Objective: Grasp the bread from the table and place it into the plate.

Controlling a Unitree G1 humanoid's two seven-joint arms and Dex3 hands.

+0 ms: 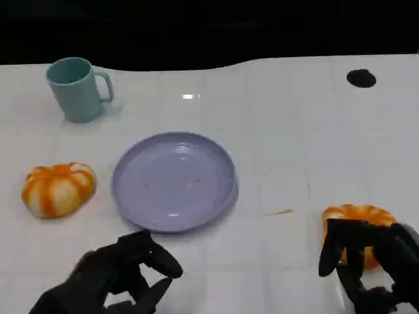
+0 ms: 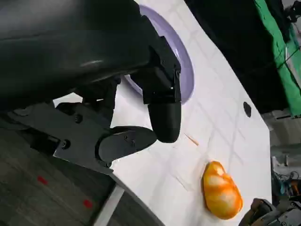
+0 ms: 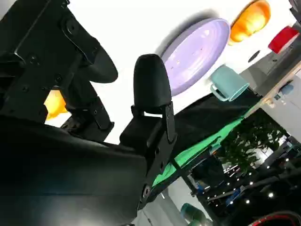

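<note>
Bread near right hand (image 1: pixel 357 230): sitting on the white table (image 1: pixel 294 150) at the robot's right front, well apart from the plate (image 1: pixel 173 180). Right hand (image 1: pixel 366 258) is hovering over its near side, fingers (image 1: pixel 330 252) nearly closed and draping down in front of the loaf; contact w/ the bread can't be confirmed, nothing looks pinched yet. Right wrist view is showing a bit of orange bread (image 3: pixel 55 104) tucked behind the fingers, but the hand is reading as nearly closed, not around it.

Risks, as a judgement: fingers are covering just the near edge, so moving in nearly closed could be nudging the loaf away or rolling it instead of gripping; rounded glossy crust may be slipping out of a shallow grasp. Carry to the plate is crossing open table, so a weak hold is likely dropping it short. Also a 2nd bread (image 1: pixel 59 190) is lying at the left, just beside the plate; target mix-up poss.

Looks: orange-brown dome w/ pale cream stripes, pumpkin-like ridges, smooth shiny surface; left wrist view is showing it (image 2: pixel 221 190) as an oval lump, prob firm.

Left hand (image 1: pixel 124 271) is idling near the plate's front rim, fingers loosely curled but apart, holding nothing. Plate is lilac, round, lying flat. Teal mug (image 1: pixel 77 88) is standing upright at far left, handle to the right. Small black spot (image 1: pixel 361 78) is showing at far right of the table.
</note>
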